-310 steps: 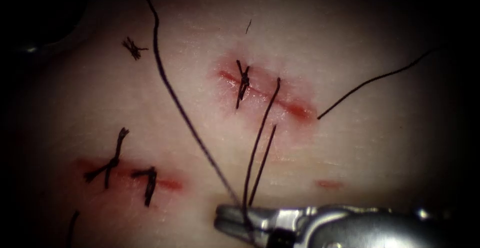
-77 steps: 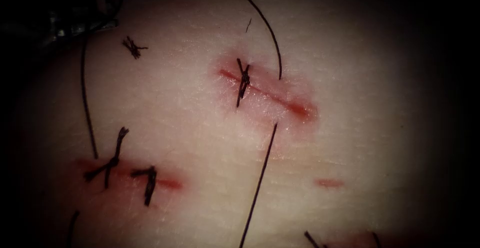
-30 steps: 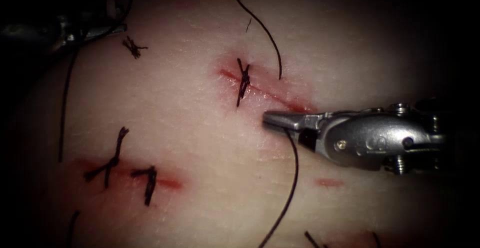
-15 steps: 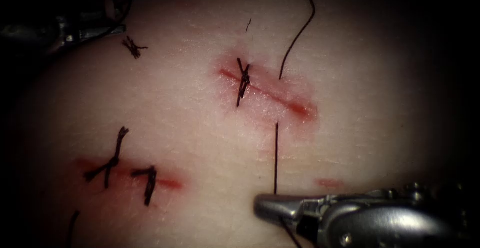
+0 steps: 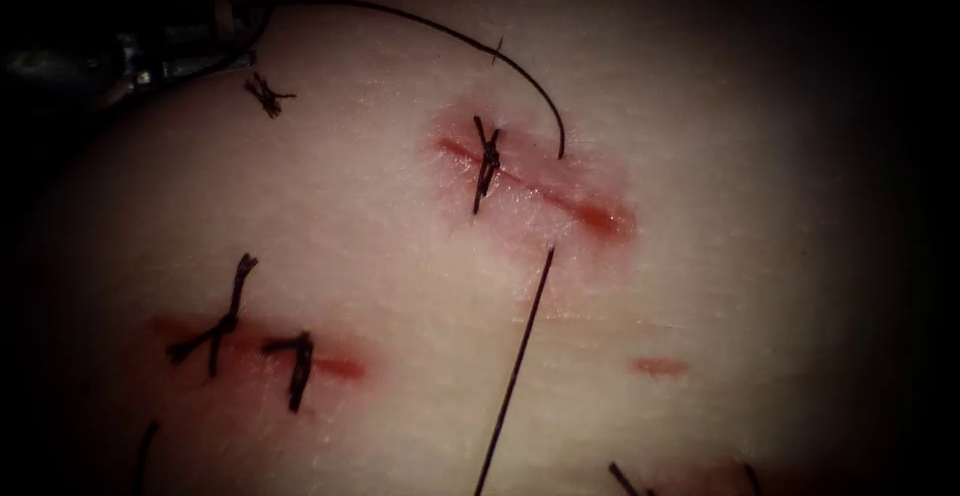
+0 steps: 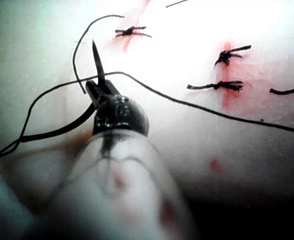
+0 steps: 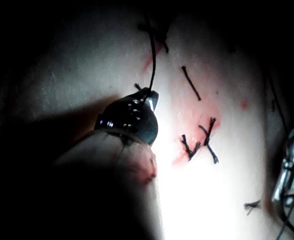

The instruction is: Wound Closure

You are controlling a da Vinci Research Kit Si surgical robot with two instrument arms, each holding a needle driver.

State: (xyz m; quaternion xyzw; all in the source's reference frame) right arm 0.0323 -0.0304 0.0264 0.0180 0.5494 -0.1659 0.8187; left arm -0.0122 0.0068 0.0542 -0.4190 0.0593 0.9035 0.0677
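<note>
The left arm's tool [image 6: 98, 89] has its jaws closed on the needle [image 6: 97, 60], gripping it partway along; one end of the needle stands out beyond the jaw tips as a dark, tapering point, clear of the tissue [image 5: 400, 286] and not in it. In the endoscope view the same tool [image 5: 150, 61] sits in shadow at the far left edge of the tissue, well away from the cut [image 5: 540, 191].

The thread [image 6: 196, 106] runs across just beyond the left tool's jaws and on over the tissue. In the endoscope view it leaves the left tool's area as a long arc [image 5: 430, 31] and comes down to enter the tissue on the far side of the cut, to the right of the finished stitch [image 5: 486, 164]. It emerges on the near side of the cut and runs straight [image 5: 515, 371] toward the frame's lower edge.

The right arm's tool [image 7: 149, 98] has its jaws closed on the thread [image 7: 152, 55], which leads straight away from the tips toward the cut.

Other finished stitches [image 5: 235, 321] lie across a second cut [image 5: 340, 366], well apart from both tools. A cut end of thread [image 5: 265, 94] lies on the tissue close to the left tool. Red fluid [image 5: 600, 218] marks the right end of the cut.
</note>
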